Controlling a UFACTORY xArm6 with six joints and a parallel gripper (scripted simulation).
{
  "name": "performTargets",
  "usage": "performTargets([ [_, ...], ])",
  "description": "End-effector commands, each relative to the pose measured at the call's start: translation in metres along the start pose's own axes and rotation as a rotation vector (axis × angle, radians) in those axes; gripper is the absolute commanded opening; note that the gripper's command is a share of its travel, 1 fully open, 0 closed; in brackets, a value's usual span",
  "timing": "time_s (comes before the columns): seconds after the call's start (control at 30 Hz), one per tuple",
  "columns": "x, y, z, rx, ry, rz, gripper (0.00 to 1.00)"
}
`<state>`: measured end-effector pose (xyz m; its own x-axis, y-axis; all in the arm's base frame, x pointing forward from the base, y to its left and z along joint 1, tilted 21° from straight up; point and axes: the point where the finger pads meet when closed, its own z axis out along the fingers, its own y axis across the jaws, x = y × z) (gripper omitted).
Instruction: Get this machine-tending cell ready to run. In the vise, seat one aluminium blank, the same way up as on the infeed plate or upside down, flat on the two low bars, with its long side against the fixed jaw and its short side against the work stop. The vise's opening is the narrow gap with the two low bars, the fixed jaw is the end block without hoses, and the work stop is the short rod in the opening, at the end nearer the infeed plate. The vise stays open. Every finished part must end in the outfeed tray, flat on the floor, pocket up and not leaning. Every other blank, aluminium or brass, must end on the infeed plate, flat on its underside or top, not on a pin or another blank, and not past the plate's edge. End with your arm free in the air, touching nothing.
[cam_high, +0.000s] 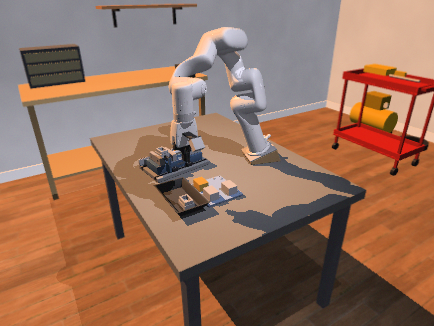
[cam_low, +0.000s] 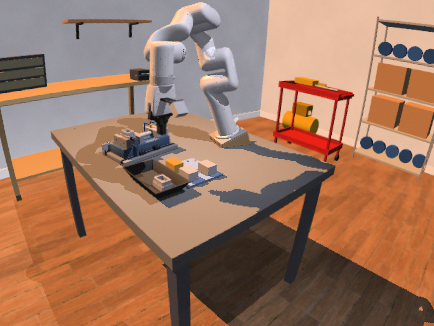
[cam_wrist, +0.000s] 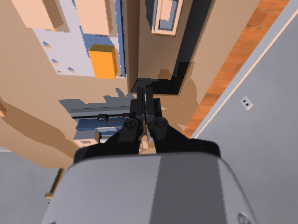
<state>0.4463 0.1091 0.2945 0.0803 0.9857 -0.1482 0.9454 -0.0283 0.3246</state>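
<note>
My gripper (cam_high: 187, 156) is shut and empty, fingers pointing down over the end of the blue-grey vise (cam_high: 167, 161) nearer the plate. In the wrist view the closed fingertips (cam_wrist: 144, 93) hang above the table between the vise rails (cam_wrist: 95, 119) and the dark outfeed tray (cam_wrist: 172, 45). The infeed plate (cam_high: 221, 193) carries a brass blank (cam_high: 201, 183) and two aluminium blanks (cam_high: 211, 192) (cam_high: 229, 187). A finished part (cam_high: 186, 201) with its pocket up lies in the outfeed tray. A pale pocketed block (cam_high: 162, 151) sits on the vise; its exact seat is unclear.
The arm's base (cam_high: 260, 155) stands on the table behind the plate. A red cart (cam_high: 385, 117) is at the right, a workbench (cam_high: 100, 85) at the back wall.
</note>
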Motion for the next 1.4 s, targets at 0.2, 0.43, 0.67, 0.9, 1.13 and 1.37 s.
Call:
performTargets([
  [0.2,-0.005,0.032,0.004,0.004,0.001,-0.001,0.00],
  [0.43,-0.005,0.032,0.006,0.004,0.001,-0.001,0.00],
  [0.67,-0.005,0.033,0.012,0.005,0.001,-0.001,0.00],
  [0.9,-0.005,0.033,0.021,0.005,0.001,-0.001,0.00],
  [1.13,-0.005,0.033,0.034,0.005,0.001,-0.001,0.00],
  [1.37,-0.005,0.033,0.044,0.005,0.001,-0.001,0.00],
])
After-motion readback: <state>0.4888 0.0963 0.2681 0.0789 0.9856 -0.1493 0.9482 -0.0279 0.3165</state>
